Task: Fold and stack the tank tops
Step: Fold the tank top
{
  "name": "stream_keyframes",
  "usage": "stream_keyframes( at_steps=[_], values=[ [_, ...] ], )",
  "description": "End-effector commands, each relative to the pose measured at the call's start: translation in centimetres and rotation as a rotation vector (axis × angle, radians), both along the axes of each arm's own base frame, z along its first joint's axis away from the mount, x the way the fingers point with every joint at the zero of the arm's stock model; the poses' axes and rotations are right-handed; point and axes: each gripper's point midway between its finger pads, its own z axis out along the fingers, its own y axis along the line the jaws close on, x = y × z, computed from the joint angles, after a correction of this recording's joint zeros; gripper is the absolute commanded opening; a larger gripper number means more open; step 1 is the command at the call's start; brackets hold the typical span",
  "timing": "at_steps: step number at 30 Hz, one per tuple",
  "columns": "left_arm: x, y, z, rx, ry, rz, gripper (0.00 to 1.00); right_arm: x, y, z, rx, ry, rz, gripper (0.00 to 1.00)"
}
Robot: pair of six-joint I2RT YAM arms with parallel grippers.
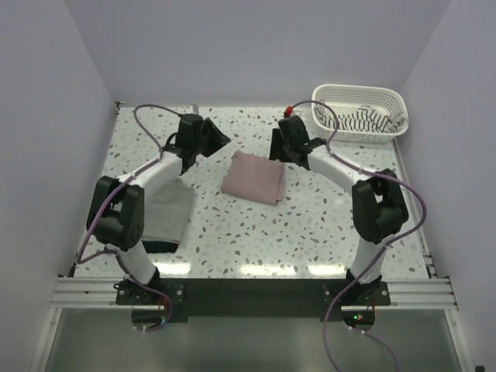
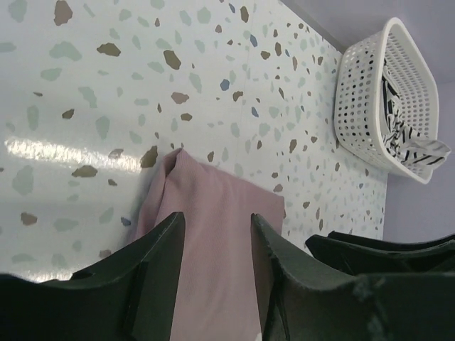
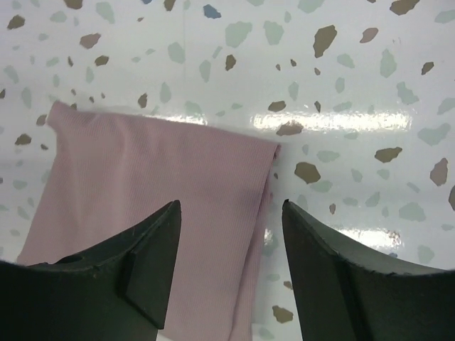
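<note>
A folded dusty pink tank top point(image 1: 253, 177) lies flat in the middle of the table; it also shows in the left wrist view point(image 2: 213, 249) and the right wrist view point(image 3: 149, 192). My left gripper point(image 1: 219, 141) is open and empty, above its far left corner point(image 2: 215, 222). My right gripper point(image 1: 275, 147) is open and empty, above its far right corner point(image 3: 231, 207). A folded light grey tank top point(image 1: 168, 211) lies on a dark navy one point(image 1: 160, 246) at the left, partly under my left arm. A black-and-white striped tank top point(image 1: 358, 120) lies in the basket.
A white plastic lattice basket point(image 1: 359, 97) stands at the back right corner; it also shows in the left wrist view point(image 2: 355, 92). White walls close the left, back and right sides. The table is speckled terrazzo point(image 1: 310, 225).
</note>
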Motion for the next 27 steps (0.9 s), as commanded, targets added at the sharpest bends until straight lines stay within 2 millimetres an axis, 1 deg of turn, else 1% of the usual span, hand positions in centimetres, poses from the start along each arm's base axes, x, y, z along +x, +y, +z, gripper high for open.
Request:
stream_keyframes(
  at_steps=[1,2,3,4,5,6,7,8,9,10,12,13,15,16,17,18,19,20,21,22,23,24,25,26,27],
  values=[
    [-2.8,0.4,1.8,-0.014,-0.029,0.047,0.46,-1.8,1.5,3.9,-0.092,-0.129,0.065,0.62],
    [-3.1,0.0,2.1,-0.032,-0.053,0.039,0.42,-2.4,2.4,3.4,-0.102,-0.128,0.086,0.61],
    [-3.6,-0.4,1.2,-0.027,-0.037,0.029,0.40,-2.3,2.6,3.2,-0.103,-0.128,0.092,0.61],
    [-4.0,-1.3,0.8,-0.035,-0.025,0.004,0.37,-2.2,2.7,2.2,-0.105,-0.109,0.090,0.59],
    [-4.0,-1.9,-0.7,-0.033,0.008,-0.016,0.31,-1.9,3.0,1.9,-0.107,-0.104,0.091,0.58],
    [-3.9,-2.4,-0.9,-0.042,0.019,-0.031,0.28,-1.8,3.1,1.3,-0.111,-0.093,0.097,0.57],
    [-4.0,-3.0,-1.6,-0.041,0.035,-0.042,0.26,-1.7,3.2,0.1,-0.124,-0.073,0.101,0.57],
    [-3.9,-3.1,-2.6,-0.033,0.049,-0.041,0.23,-1.7,3.2,-0.5,-0.130,-0.063,0.102,0.57],
    [-3.9,-3.3,-3.0,-0.028,0.048,-0.041,0.22,-1.6,2.9,-1.1,-0.148,-0.053,0.091,0.57],
    [-3.8,-3.5,-4.3,-0.019,0.071,-0.039,0.22,-1.8,2.5,-2.7,-0.171,-0.023,0.084,0.56],
    [-3.4,-3.6,-5.2,-0.015,0.089,-0.033,0.18,-2.1,2.0,-4.3,-0.176,0.012,0.069,0.55],
    [-3.3,-3.5,-6.7,0.002,0.122,-0.029,0.18,-2.8,1.5,-5.9,-0.192,0.054,0.063,0.53],
    [-2.5,-3.4,-7.1,0.020,0.124,-0.017,0.18,-3.7,1.1,-6.9,-0.184,0.084,0.048,0.51],
    [-2.3,-3.4,-8.3,0.033,0.144,-0.018,0.18,-4.9,0.5,-8.1,-0.197,0.116,0.045,0.50],
    [-1.7,-3.7,-8.1,0.037,0.140,-0.022,0.18,-5.5,0.4,-7.8,-0.184,0.112,0.038,0.50],
    [-1.5,-3.5,-8.5,0.048,0.148,-0.016,0.19,-6.1,0.2,-8.1,-0.164,0.125,0.017,0.50],
    [-1.5,-3.6,-9.7,0.060,0.174,-0.020,0.19,-7.6,-0.3,-9.0,-0.162,0.159,0.020,0.49],
    [-1.1,-3.8,-9.6,0.060,0.173,-0.022,0.19,-8.1,-0.1,-8.2,-0.133,0.142,0.019,0.48],
    [-1.0,-3.9,-9.9,0.063,0.182,-0.025,0.19,-8.8,0.0,-8.1,-0.118,0.146,0.012,0.48],
    [-0.9,-3.8,-10.5,0.071,0.193,-0.025,0.19,-10.1,-0.1,-8.7,-0.124,0.164,0.018,0.48],
    [-1.1,-3.7,-10.9,0.083,0.218,-0.023,0.19,-10.8,0.0,-8.8,-0.114,0.175,0.022,0.48],
    [-0.9,-3.5,-10.9,0.087,0.220,-0.016,0.19,-11.2,0.2,-7.9,-0.078,0.160,0.006,0.48],
    [-0.8,-3.3,-10.9,0.090,0.222,-0.011,0.19,-12.7,0.0,-8.7,-0.073,0.186,0.011,0.48],
    [-0.6,-3.2,-10.7,0.094,0.217,-0.008,0.20,-13.2,0.6,-8.3,-0.031,0.182,0.024,0.48],
    [-0.3,-2.9,-10.4,0.097,0.207,-0.002,0.21,-13.6,1.1,-7.3,0.022,0.167,0.012,0.48]
  ],
)
